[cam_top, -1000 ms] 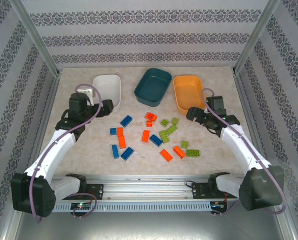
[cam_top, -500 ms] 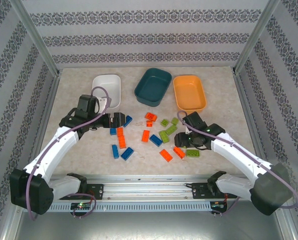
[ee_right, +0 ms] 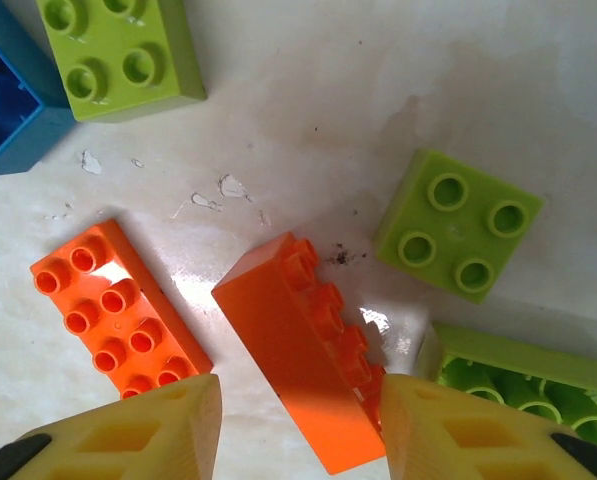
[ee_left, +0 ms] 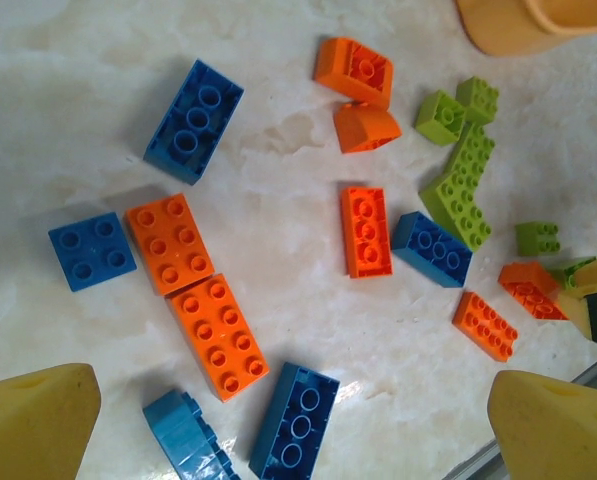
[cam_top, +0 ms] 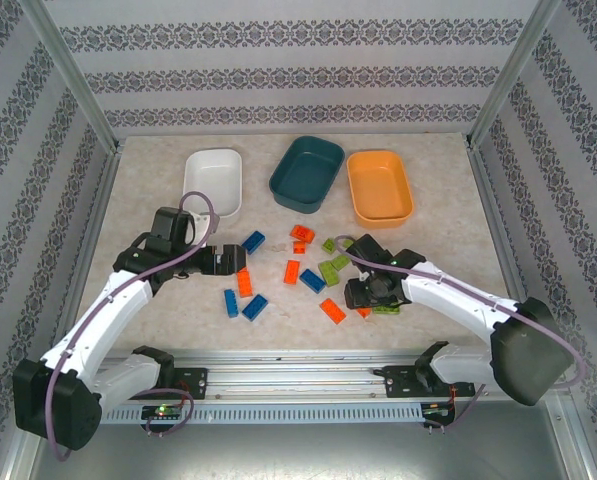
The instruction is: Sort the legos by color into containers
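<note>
**Right arm drops onto an orange brick; left arm lines up over its cluster**

Nearest the bases, the right gripper (cam_top: 362,293) has swung down from beside the orange tray (cam_top: 379,186) to the bricks at the near right, and its jaws have drawn in from wide to about half. In the wrist view they straddle a tilted orange brick (ee_right: 298,370). One pad touches its edge, but I cannot tell whether the brick is clamped yet. A green brick (ee_right: 458,225) and a second orange brick (ee_right: 108,310) lie just beside it, so a clean lift probably depends on pinching only the middle one.

A little farther out, the left gripper (cam_top: 233,262) has come away from the white tray (cam_top: 213,180) with its jaws still fully apart. It hovers over a pair of orange bricks (ee_left: 193,290) and a square blue brick (ee_left: 91,250).

At the far side, the white, teal (cam_top: 306,172) and orange trays look empty, so sorting seems barely begun.
</note>
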You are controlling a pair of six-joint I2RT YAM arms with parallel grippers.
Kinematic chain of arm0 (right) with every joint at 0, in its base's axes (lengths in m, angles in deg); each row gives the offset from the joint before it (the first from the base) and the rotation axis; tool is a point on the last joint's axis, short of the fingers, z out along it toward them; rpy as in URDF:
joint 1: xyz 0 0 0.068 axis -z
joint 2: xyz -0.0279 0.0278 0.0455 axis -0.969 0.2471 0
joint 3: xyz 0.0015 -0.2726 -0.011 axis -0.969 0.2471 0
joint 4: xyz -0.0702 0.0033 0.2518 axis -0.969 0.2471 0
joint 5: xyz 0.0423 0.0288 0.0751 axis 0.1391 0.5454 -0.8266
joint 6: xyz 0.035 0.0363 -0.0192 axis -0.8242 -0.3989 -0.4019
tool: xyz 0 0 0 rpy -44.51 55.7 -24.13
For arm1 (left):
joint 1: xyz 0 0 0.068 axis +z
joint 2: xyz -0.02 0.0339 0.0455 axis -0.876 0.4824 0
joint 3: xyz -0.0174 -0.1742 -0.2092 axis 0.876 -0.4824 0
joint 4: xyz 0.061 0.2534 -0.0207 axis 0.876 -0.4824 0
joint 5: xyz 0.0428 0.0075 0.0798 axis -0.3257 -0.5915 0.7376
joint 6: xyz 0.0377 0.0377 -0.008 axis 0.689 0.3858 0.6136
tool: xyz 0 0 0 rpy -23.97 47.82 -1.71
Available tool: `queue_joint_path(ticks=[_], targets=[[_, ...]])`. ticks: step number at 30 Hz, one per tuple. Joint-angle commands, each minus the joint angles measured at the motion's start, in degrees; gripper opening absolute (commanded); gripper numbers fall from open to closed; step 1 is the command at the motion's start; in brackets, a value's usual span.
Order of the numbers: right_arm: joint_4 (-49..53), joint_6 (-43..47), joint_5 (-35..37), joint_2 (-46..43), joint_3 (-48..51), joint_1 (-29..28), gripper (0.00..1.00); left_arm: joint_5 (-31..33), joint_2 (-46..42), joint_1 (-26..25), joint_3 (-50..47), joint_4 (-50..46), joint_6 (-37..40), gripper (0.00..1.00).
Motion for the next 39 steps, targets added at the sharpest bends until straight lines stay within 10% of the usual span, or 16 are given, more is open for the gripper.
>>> queue_joint_path(ticks=[1,39], targets=[[0.38,-1.11,1.77,1.22,0.16,-0.99,0.45,0.78,0.47,-0.07,0.05,-1.21,2.29,1.0],[-1.15,-1.52,2.69,7.78,-3.97,-2.42,0.15,0.21,1.38,-0.14,-0.49,-0.98,2.23,1.0]])
